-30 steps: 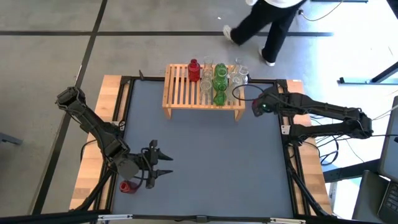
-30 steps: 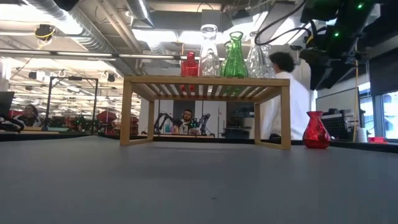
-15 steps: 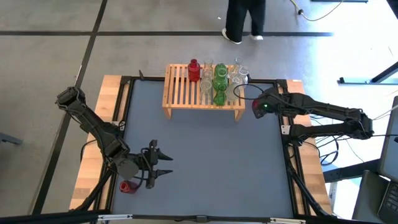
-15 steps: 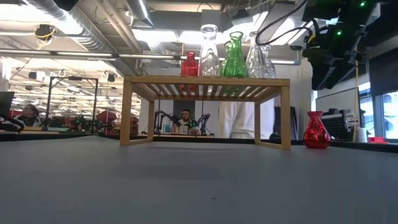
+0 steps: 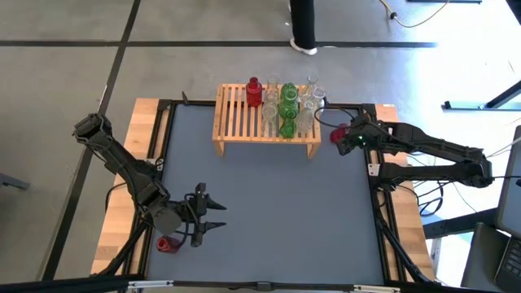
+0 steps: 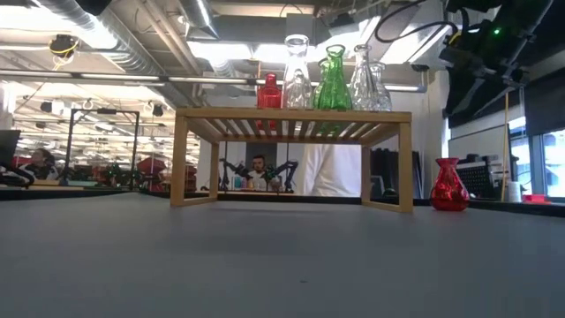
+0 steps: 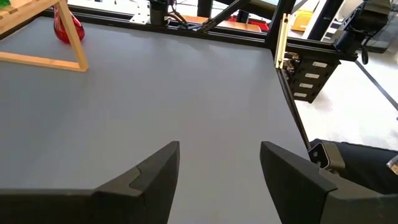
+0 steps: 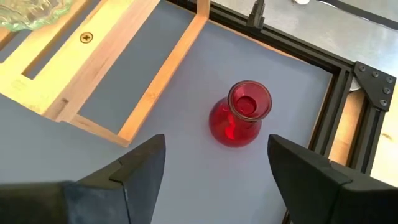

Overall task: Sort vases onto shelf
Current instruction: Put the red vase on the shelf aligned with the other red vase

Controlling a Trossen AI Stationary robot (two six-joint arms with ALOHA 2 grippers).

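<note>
Overhead, the low light-wood slatted shelf [image 5: 267, 118] stands at the far edge of the grey tabletop [image 5: 269, 203], and its load sits bunched toward the right half: a small red glass bottle [image 5: 254, 91], two green glass vases [image 5: 288, 110] and several clear glass vases [image 5: 307, 98], all upright and close together. The left slats are bare, which suggests there is room for what remains.

Two pieces are not yet on it. A round-bellied red glass vase [image 8: 240, 121] stands upright on the tabletop just beside the shelf's right leg, apart from it. The right hand [image 8: 214, 163] hovers directly above this vase with its fingers spread wide and nothing between them, a pose that fits lining up for a downward grasp around the neck. The vase's mouth faces up toward the wrist camera, so the approach looks centred.

A second small red glass piece [image 5: 167, 243] rests near the tabletop's near left corner, close by the left arm. The left hand [image 7: 219, 163] waits low over the near left part of the tabletop, fingers parted and empty, pointing across the surface toward the right arm's side.

A person's legs [image 5: 302, 24] show on the floor beyond the shelf, well apart from the work.
</note>
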